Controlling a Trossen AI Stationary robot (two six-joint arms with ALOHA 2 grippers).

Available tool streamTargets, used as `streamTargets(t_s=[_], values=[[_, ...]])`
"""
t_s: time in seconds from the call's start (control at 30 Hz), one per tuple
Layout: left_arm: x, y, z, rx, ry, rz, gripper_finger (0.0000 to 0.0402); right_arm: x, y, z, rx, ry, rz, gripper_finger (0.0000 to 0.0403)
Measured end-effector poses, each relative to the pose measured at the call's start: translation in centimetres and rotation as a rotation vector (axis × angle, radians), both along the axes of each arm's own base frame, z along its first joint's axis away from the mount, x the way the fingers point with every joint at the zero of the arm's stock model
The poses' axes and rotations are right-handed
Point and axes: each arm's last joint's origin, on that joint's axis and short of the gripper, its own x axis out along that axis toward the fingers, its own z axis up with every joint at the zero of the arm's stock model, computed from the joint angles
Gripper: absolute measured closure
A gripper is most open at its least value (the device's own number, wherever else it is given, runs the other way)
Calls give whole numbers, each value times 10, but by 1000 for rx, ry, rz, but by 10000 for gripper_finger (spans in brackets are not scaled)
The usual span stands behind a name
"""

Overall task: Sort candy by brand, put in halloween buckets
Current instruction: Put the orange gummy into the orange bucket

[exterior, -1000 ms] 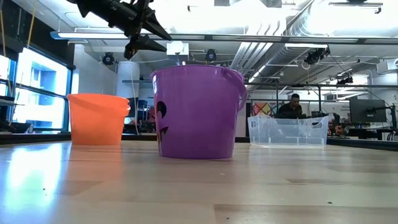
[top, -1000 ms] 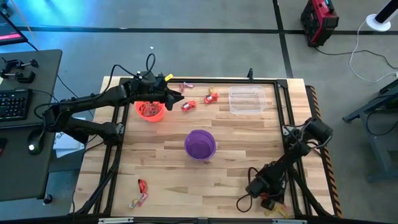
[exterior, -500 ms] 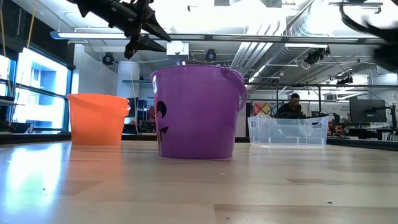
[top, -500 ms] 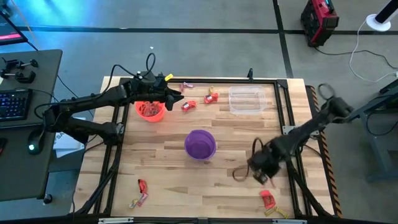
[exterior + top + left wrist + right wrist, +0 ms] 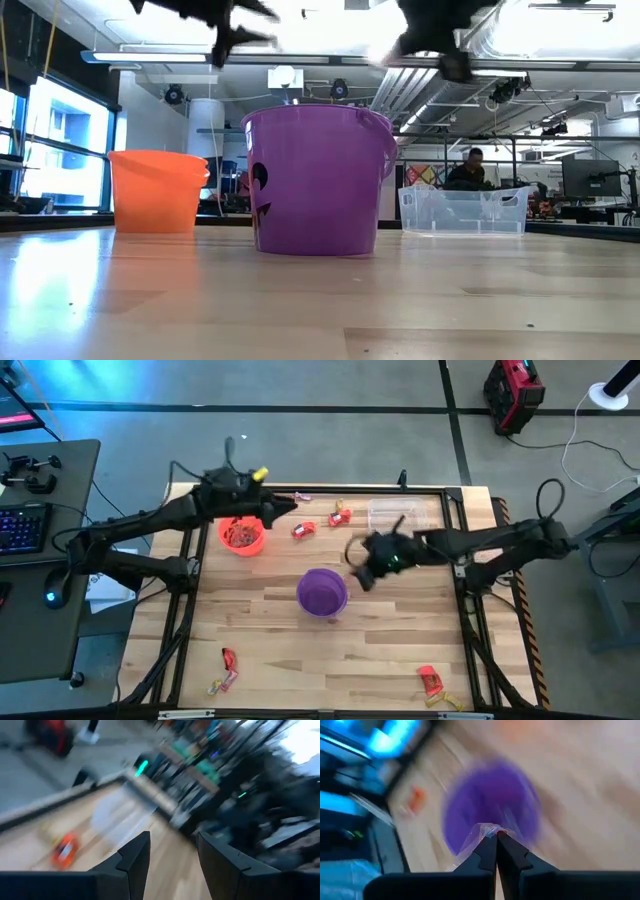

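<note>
My right jaws are pinched shut on a small wrapped candy, its clear crinkled wrapper end sticking out past the tips. They hang in the air just beside the purple bucket, between it and the clear tub; from the wrist the purple bucket fills the space right beyond the tips.

My left jaws stand narrowly apart with nothing between them. They hover at the far side of the desk, beyond and to the right of the orange bucket, which has red candy inside.

A few red and orange candies lie on the desk between the orange bucket and the clear tub. Three more lie near the front left corner, and one red piece lies near the front right edge. The two buckets stand well apart.
</note>
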Motion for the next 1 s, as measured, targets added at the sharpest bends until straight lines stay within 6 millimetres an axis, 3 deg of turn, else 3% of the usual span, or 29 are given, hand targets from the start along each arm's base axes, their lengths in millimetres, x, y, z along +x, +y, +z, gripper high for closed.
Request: streamTargets(t_s=[0.23, 0.37, 0.53, 0.7, 1.0], values=[[-35, -16, 70, 145, -275, -18, 248, 72, -36, 7, -239, -204, 70, 403], [-58, -25, 96, 231, -379, 26, 248, 117, -52, 1, -326, -241, 84, 403], [-71, -28, 101, 240, -403, 113, 248, 171, -69, -6, -387, -280, 80, 403], [-70, -27, 101, 230, -402, 119, 248, 218, -89, -11, -464, -328, 42, 403], [-67, -26, 100, 227, -395, 117, 248, 275, -125, -49, -488, -356, -42, 403]])
